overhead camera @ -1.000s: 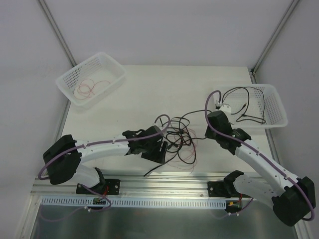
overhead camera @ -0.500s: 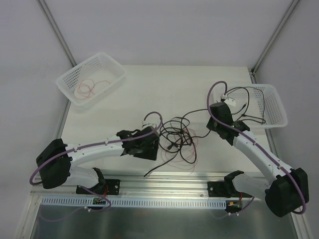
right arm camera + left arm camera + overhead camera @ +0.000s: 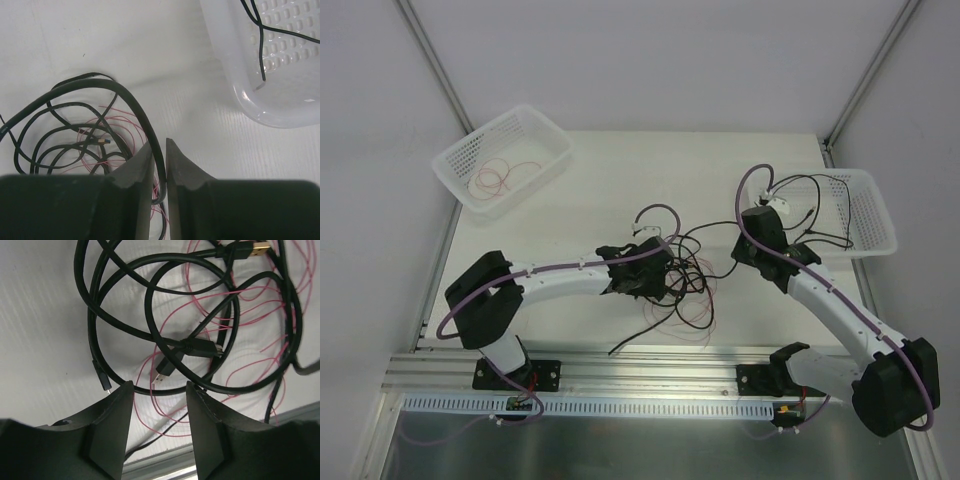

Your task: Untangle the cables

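Observation:
A tangle of black cables (image 3: 688,262) and thin red wires (image 3: 698,312) lies at mid-table. My left gripper (image 3: 663,284) hovers over its left side, open and empty. In the left wrist view its gripper (image 3: 157,389) is above black loops (image 3: 150,315), red wires (image 3: 250,305) and a USB plug (image 3: 161,376). My right gripper (image 3: 748,252) is shut on a thick black cable (image 3: 142,112) that arcs from the tangle and runs between its fingertips (image 3: 159,145).
A white basket (image 3: 875,235) at the right holds black cables (image 3: 820,215) and shows in the right wrist view (image 3: 250,107). A second white basket (image 3: 542,132) at the far left holds a red wire (image 3: 500,178). A metal rail (image 3: 640,365) runs along the near edge.
My left gripper drew back to the left, then swung right over the tangle. My right arm moved slightly toward the basket with the black cable, then held still.

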Controlling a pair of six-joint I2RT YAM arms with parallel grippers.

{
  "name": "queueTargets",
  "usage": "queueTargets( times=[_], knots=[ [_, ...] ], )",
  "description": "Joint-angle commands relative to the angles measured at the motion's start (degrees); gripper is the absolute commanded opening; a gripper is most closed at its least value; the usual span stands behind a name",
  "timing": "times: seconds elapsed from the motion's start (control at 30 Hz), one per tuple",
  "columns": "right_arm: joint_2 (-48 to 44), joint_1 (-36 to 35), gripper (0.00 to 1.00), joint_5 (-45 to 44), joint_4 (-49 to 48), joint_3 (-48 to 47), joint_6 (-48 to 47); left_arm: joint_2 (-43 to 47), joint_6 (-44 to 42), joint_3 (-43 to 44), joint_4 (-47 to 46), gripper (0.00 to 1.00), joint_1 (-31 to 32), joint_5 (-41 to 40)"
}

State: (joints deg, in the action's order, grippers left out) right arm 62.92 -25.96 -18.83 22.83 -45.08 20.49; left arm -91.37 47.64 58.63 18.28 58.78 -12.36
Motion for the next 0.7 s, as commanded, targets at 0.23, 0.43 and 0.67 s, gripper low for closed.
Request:
queueTargets(
  times=[0.23, 0.43, 0.67],
  knots=[
    [-3.7, 0.2, 0.18, 1.7, -2.4, 2.4, 0.1, -6.9, 0.2, 3.4, -0.6, 0.34, -1.6, -2.6],
    [-5.0, 0.3, 0.18, -0.2, -1.0, 2.8, -0.9, -2.4, -4.0, 2.8, 0.1, 0.0, -2.2, -2.5],
    [-8.2, 1.1, 0.17, -5.0, 1.7, 4.6, -2.9, 15.8, -15.1, 4.6, 12.7, 0.0, -14.4, -3.7]
  ],
)
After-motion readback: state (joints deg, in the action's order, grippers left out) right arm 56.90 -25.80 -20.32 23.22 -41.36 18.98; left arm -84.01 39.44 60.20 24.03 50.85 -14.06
